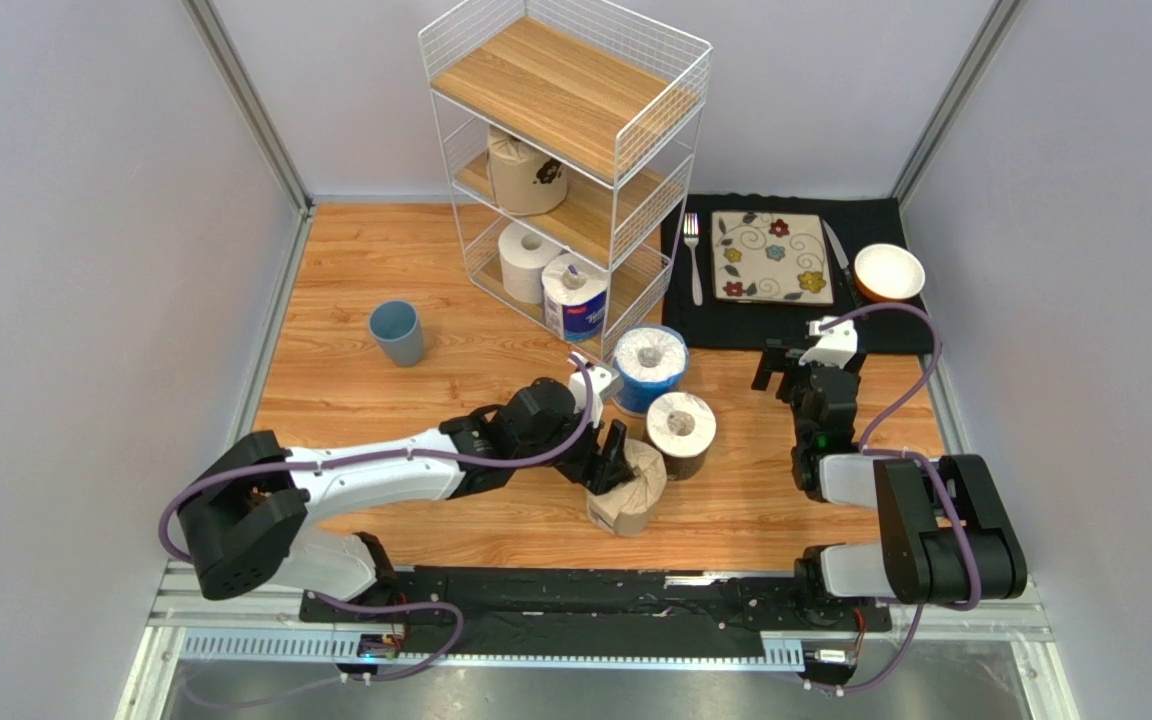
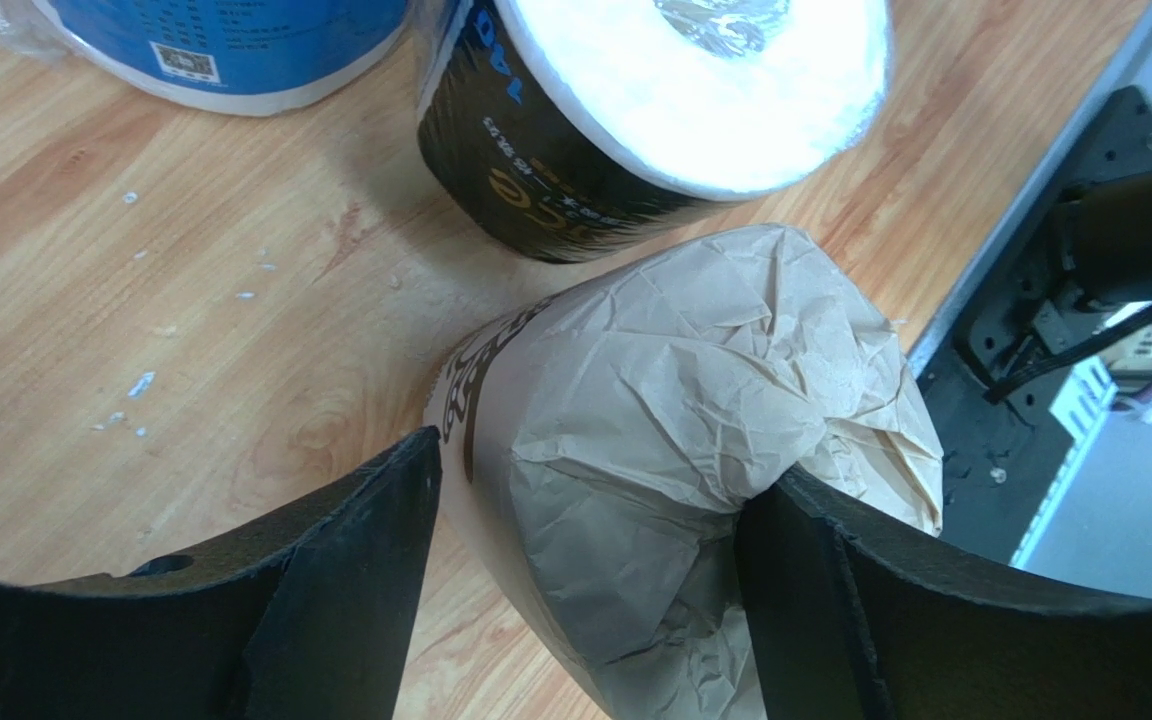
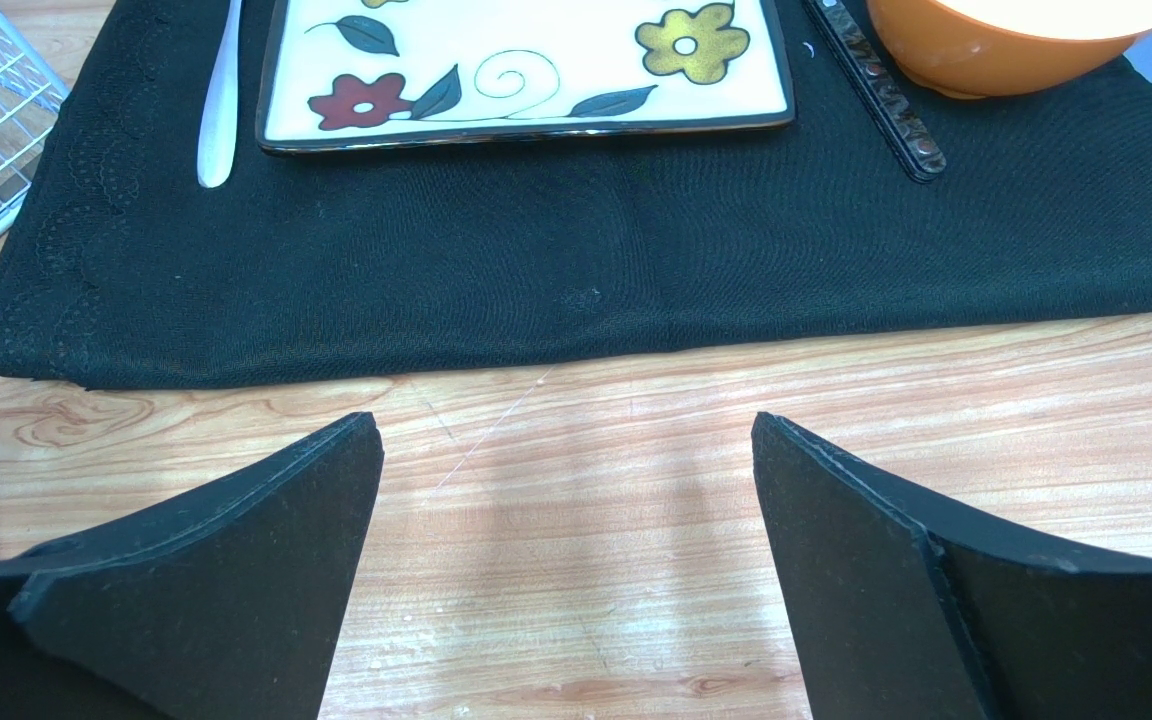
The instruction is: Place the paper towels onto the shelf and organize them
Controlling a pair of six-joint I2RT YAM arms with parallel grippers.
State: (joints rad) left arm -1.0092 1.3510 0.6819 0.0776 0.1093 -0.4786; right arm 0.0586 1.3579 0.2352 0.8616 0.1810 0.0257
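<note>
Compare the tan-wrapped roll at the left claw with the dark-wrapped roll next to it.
Wrapper: the tan-wrapped roll has its end covered in crumpled brown paper; the dark-wrapped roll shows a bare white end.
Hold: the tan-wrapped roll is between the left claw's open fingers; the dark-wrapped roll stands free.
Pose: the tan-wrapped roll is upright on the table; the dark-wrapped roll is upright on the table.
Both are stubby rolls not yet on the shelf.

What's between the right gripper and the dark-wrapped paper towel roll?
Nothing. Only bare wooden tabletop separates the right gripper from the dark-wrapped roll. The top external view shows this.
</note>
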